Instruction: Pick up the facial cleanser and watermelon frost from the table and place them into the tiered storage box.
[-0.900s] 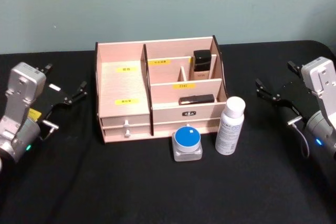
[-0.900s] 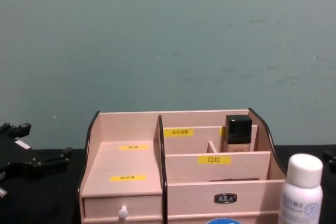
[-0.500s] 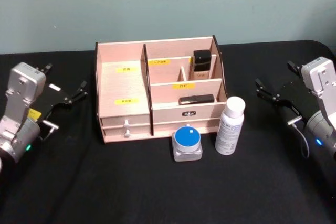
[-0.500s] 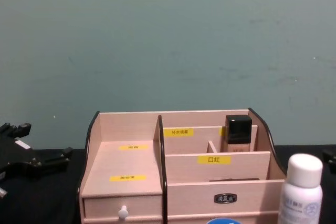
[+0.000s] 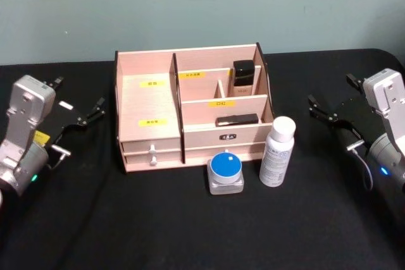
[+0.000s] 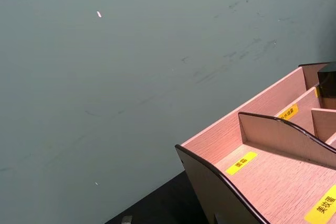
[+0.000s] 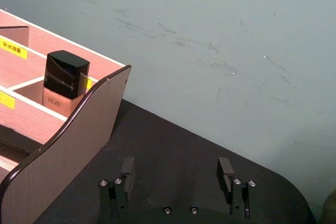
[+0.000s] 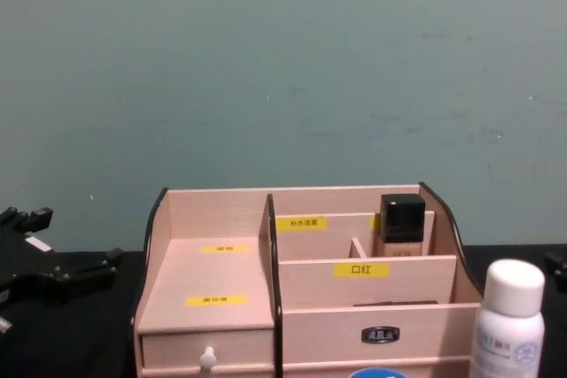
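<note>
The storage box (image 5: 145,64) is pale wood with dark-edged curved sides and stands in the middle of the black-covered table (image 5: 126,219). Its left half is a flat stepped top bearing two yellow labels (image 5: 152,83), with a small drawer below that has a white knob (image 5: 152,150). Its right half is divided into stepped compartments that rise toward 12 o'clock. The rear right compartment holds an upright tan bottle with a black cap (image 5: 243,74). The compartment in front of that one holds a flat black item (image 5: 236,119) lying on its side.

Two things stand on the table outside the box. A small clear jar with a blue lid (image 5: 226,173) sits just at 6 o'clock of the box's right half. A white bottle with a white cap and printed label (image 5: 277,151) stands upright at 3 o'clock of the jar, just beside the box's front right corner.

The left claw (image 5: 80,93) is at 9 o'clock of the box, close beside it, with its fingers spread and nothing between them. The right claw (image 5: 329,90) is at 3 o'clock of the box, away from the white bottle. Its fingers are also spread, and nothing is between them
</note>
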### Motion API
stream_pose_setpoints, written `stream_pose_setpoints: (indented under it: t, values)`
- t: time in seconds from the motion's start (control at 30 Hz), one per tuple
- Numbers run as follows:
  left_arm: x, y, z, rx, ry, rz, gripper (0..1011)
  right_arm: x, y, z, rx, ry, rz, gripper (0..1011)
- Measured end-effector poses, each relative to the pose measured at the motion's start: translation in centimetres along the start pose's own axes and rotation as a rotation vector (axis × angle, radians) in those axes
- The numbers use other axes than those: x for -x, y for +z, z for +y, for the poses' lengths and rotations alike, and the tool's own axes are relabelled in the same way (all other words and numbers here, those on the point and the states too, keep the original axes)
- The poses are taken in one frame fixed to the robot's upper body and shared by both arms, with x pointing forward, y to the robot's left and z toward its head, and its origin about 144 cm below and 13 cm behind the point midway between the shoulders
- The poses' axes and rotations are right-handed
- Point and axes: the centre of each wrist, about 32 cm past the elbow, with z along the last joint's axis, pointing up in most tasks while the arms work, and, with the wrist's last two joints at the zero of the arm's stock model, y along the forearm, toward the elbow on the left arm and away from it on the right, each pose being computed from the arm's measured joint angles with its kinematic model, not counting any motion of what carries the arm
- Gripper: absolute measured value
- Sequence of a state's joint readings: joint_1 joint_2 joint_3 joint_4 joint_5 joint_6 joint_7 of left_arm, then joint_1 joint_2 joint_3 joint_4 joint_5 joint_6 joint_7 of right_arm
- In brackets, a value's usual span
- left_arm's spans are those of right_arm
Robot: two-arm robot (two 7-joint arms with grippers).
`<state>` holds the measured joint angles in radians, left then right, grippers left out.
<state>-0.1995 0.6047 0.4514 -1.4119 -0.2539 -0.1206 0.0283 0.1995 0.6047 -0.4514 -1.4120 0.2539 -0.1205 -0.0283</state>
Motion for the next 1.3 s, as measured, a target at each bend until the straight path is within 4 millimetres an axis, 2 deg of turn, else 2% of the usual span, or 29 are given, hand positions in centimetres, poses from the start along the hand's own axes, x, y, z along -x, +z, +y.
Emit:
stream_pose_setpoints:
  t: [1.3]
  values:
    - [0.00,0.00,0.00,0.000,0.000,0.000,1010,-0.24,-0.04,-0.33,-0.015,-0.003,0.024,1002]
